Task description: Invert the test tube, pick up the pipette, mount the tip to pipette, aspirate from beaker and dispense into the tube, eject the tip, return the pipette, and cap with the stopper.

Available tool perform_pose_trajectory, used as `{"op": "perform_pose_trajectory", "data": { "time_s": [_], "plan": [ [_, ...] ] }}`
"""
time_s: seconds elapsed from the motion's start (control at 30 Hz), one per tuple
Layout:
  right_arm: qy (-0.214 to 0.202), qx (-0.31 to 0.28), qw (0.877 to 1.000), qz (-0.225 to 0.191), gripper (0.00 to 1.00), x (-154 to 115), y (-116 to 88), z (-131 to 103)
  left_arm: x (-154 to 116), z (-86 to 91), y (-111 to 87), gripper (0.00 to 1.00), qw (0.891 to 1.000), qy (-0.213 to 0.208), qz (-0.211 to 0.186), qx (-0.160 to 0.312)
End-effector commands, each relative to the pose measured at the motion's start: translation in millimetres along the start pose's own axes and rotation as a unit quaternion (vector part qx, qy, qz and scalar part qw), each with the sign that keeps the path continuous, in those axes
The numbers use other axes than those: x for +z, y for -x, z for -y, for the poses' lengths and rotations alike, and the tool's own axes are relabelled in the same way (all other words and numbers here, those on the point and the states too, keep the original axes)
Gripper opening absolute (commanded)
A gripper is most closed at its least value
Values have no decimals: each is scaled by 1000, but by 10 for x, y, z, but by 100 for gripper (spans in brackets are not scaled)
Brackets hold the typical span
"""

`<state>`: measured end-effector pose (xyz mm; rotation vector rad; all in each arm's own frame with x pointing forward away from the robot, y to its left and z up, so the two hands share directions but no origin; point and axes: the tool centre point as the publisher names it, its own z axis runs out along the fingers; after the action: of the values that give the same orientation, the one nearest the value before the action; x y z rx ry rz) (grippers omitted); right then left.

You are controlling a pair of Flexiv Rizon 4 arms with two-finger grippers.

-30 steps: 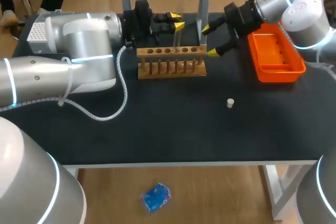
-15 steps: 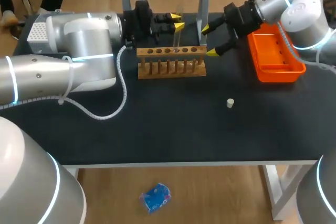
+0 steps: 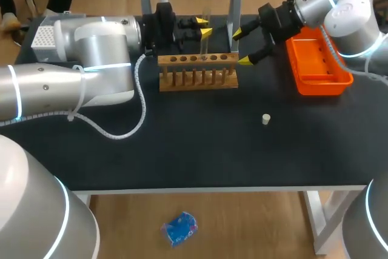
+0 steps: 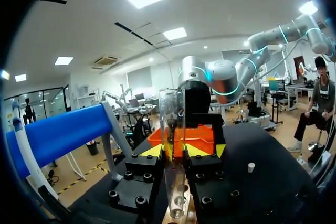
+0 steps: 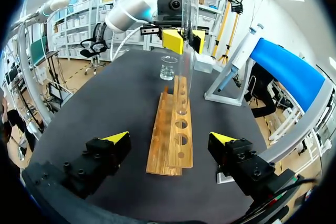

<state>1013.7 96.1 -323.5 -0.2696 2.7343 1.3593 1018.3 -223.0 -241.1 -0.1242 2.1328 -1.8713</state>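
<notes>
Two left gripper (image 4: 174,150) fingers clamp the clear glass test tube (image 4: 172,114) upright at the slotted wooden rack (image 3: 197,70); right gripper (image 3: 242,47) fingers stand spread beside it.

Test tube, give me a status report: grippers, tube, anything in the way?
Left gripper shut on test tube, upright over wooden rack. Right gripper open beside rack, empty. Nothing in the way; stopper lies well clear.
</notes>
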Motion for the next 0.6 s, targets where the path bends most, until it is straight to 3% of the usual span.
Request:
{"op": "perform_pose_trajectory", "data": {
  "time_s": [0.03,0.6],
  "plan": [
    [0,0,1000,-1,100,-1,7,4,37,-62,27,0,1000,-2,-3,-1],
    [0,0,1000,-1,100,-1,7,4,87,-310,26,0,1000,5,-7,-20]
  ]
}}
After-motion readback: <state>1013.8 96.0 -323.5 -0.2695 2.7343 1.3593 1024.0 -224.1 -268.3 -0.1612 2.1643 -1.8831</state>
